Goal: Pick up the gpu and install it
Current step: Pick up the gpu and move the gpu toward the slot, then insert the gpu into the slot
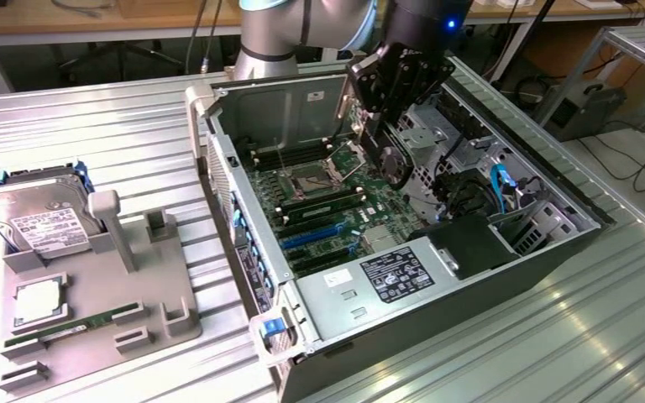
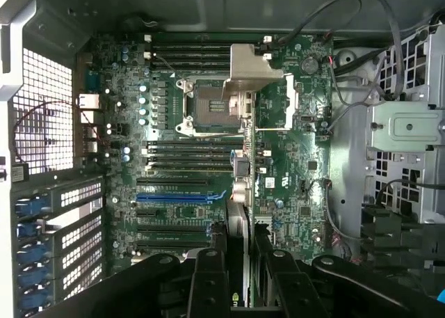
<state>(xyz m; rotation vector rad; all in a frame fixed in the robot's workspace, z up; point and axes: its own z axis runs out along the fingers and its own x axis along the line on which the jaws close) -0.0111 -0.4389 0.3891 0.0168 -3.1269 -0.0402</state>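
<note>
Above the motherboard, gripper straight down with gpu upright.

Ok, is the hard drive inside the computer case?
No, the hard drive sits on the gray holder outside the computer case.

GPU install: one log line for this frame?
gripper: shut on gpu | location: over motherboard in open case | gpu: not yet seated
</note>
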